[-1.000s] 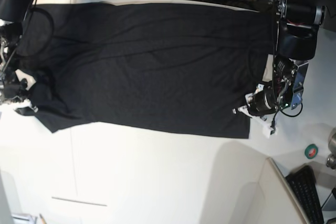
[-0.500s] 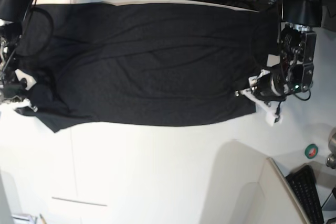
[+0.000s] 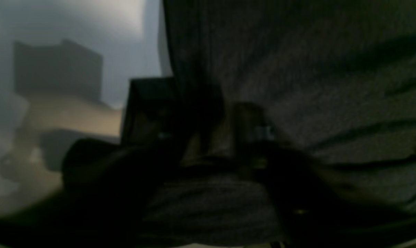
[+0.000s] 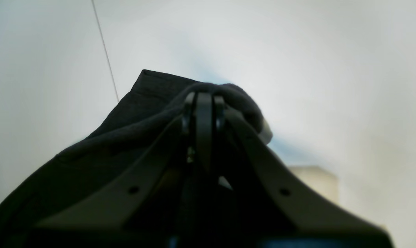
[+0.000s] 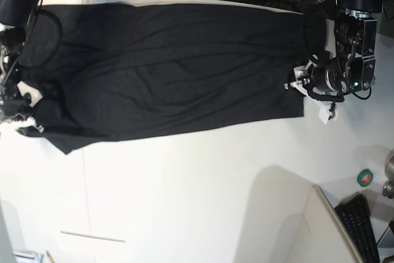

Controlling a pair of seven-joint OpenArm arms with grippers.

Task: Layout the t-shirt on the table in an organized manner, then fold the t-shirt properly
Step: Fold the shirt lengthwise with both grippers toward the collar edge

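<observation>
Shirt [image 5: 172, 72] spread flat and dark side up along far half of table [image 5: 184, 201], long axis left to right, a few creases left. Layout near done; no fold made yet. Right gripper [image 4: 204, 100] clamped on a bunched corner, fabric pinched between the fingertips. Left gripper [image 5: 306, 84] at opposite shirt edge; left wrist view too dark and blurred, jaw state not readable, contact with cloth uncertain. Base view alone gives whole outline; right wrist view alone confirms the pinch.

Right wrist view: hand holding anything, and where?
Yes. The right hand is shut on the black fabric t-shirt, pinching a bunched fold beside a corner of the cloth.
</observation>
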